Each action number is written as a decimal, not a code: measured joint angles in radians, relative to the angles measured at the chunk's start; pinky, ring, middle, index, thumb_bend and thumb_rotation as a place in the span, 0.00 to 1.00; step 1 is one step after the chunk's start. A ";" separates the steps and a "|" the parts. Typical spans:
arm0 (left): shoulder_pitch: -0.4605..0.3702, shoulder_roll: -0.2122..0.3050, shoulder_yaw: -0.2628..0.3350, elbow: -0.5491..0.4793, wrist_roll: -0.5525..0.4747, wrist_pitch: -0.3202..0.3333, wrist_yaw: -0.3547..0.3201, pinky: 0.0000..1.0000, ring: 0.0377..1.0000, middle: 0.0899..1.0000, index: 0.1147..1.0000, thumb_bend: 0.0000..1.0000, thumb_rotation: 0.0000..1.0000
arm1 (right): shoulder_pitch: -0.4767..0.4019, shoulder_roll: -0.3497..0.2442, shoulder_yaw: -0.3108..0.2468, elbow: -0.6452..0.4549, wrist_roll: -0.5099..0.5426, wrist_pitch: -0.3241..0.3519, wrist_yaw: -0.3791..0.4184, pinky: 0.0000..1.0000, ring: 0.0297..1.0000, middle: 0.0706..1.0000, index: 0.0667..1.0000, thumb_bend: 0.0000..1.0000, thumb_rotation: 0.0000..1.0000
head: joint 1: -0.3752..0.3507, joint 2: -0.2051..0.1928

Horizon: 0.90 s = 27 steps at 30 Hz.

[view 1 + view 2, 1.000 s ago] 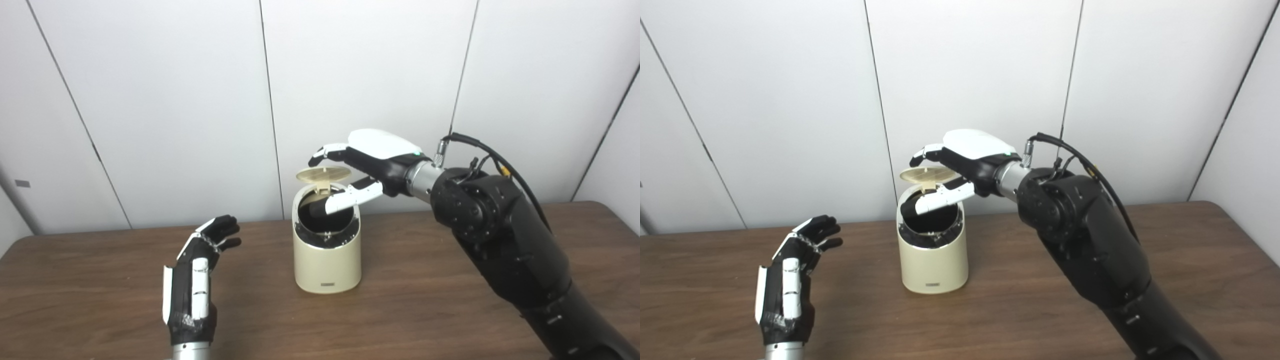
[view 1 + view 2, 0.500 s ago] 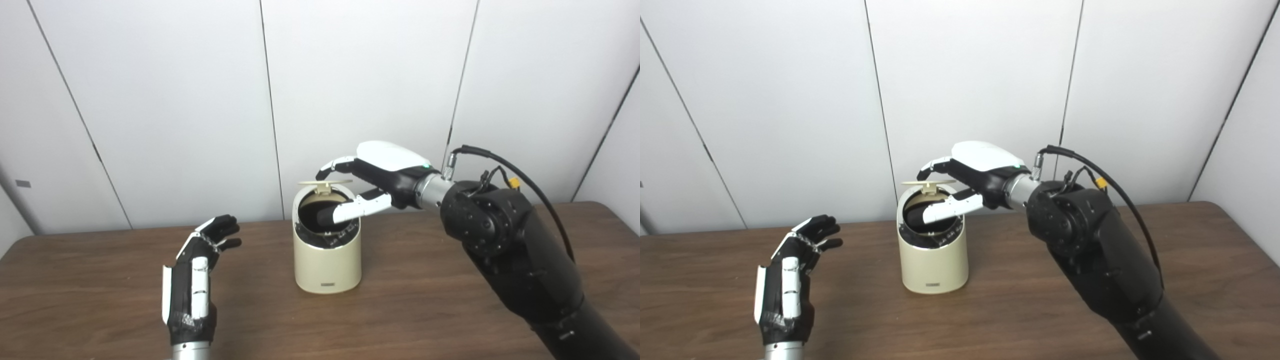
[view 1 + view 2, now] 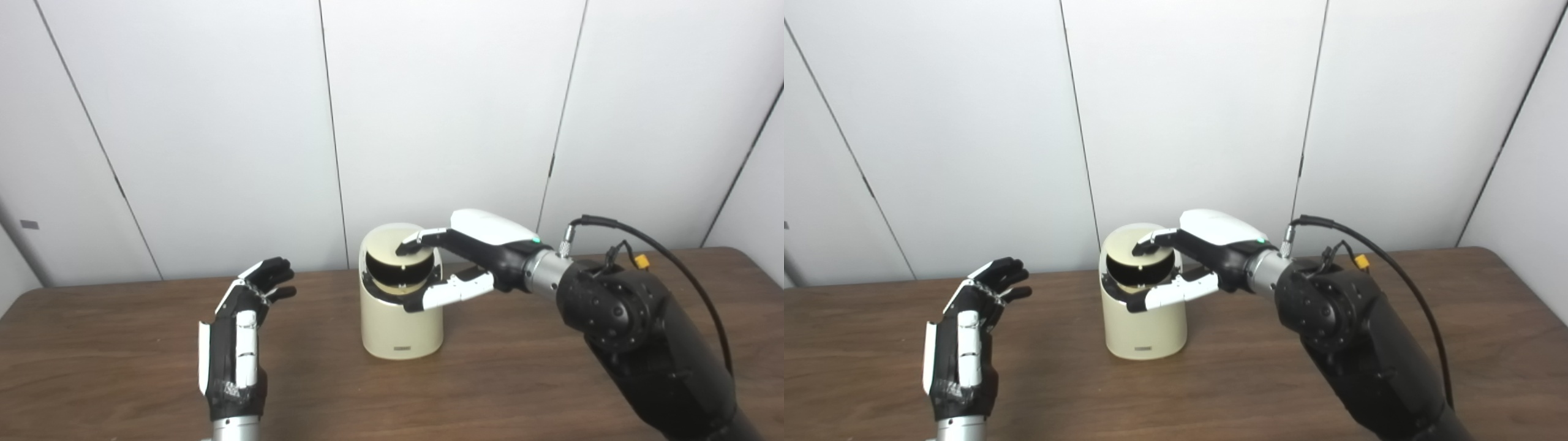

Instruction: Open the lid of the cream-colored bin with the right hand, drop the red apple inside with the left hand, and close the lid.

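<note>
The cream-colored bin [image 3: 401, 327] stands on the table a little left of centre. Its round lid [image 3: 392, 244] is tilted down over the mouth, and a dark gap shows under its front edge. My right hand [image 3: 474, 257] reaches in from the right, fingertips [image 3: 407, 247] resting on top of the lid. Its thumb stretches across the front of the rim below, apart from the fingers. My left hand [image 3: 236, 343] stands upright and open to the left of the bin, holding nothing. No red apple shows in either view; the inside of the bin is dark.
The brown wooden table [image 3: 551, 392] runs the full width of the view, with a white panelled wall [image 3: 429, 110] close behind the bin. A black cable [image 3: 667, 245] loops over my right forearm.
My right hand has come down and brought the lid with it, from raised high on its hinge to nearly flat over the mouth. The thumb left the opening. My left hand stayed put.
</note>
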 measured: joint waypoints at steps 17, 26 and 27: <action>0.000 -0.010 0.014 -0.024 0.000 0.010 0.006 0.65 0.73 0.73 0.69 0.47 0.84 | 0.094 0.018 0.053 0.089 -0.120 -0.177 -0.191 0.93 0.97 0.93 0.88 0.85 0.80 | 0.006 0.006; -0.002 -0.012 0.015 -0.024 0.017 0.015 0.026 0.66 0.73 0.73 0.69 0.48 0.84 | 0.094 0.035 0.099 0.116 -0.291 -0.230 -0.255 0.97 0.96 0.91 0.85 0.80 0.76 | 0.003 0.005; -0.003 -0.012 0.015 -0.024 0.017 0.016 0.027 0.66 0.73 0.73 0.69 0.48 0.84 | 0.092 0.035 0.106 0.116 -0.312 -0.236 -0.259 0.97 0.95 0.91 0.85 0.79 0.75 | 0.003 0.003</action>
